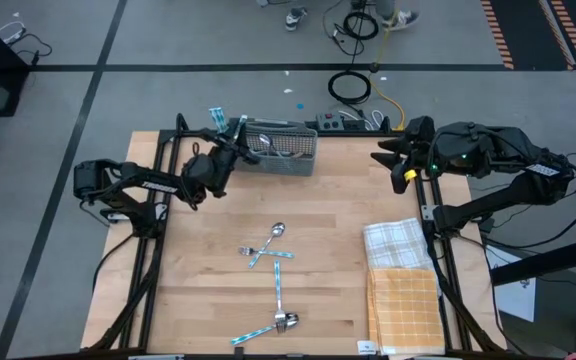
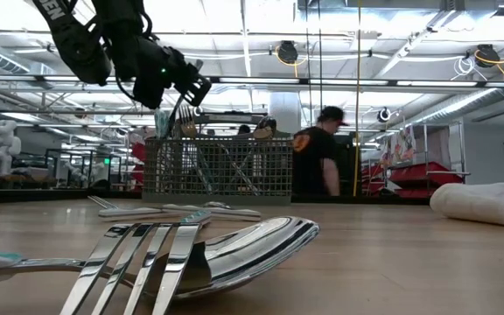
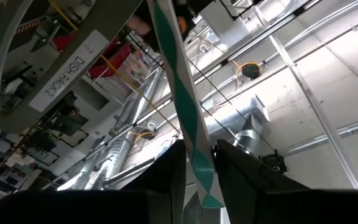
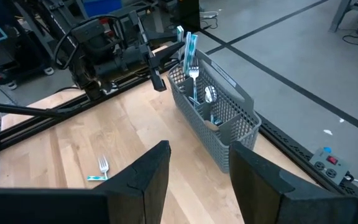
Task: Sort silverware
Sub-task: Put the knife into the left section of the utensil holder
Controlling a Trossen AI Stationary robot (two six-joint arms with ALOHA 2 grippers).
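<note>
My left gripper hangs at the left end of the grey mesh basket, at the table's far edge. It is shut on a piece of silverware with a blue-and-white striped handle. A fork and a spoon stand in the basket. More silverware lies flat on the wood: a crossed spoon and fork, one piece and a fork near the front. My right gripper is held high at the far right, open, with nothing between its fingers. My left gripper pinches the striped handle between its two fingers. The handle runs out past the fingertips and rises away from them. The piece is clear of the table. Its other end is hidden, so I cannot tell which kind of piece it is or whether it touches the basket.
Two folded towels, one white-checked and one orange, lie along the right side. A power strip and cables sit behind the basket. Bare wood lies between the loose pieces. A person stands in the room beyond.
</note>
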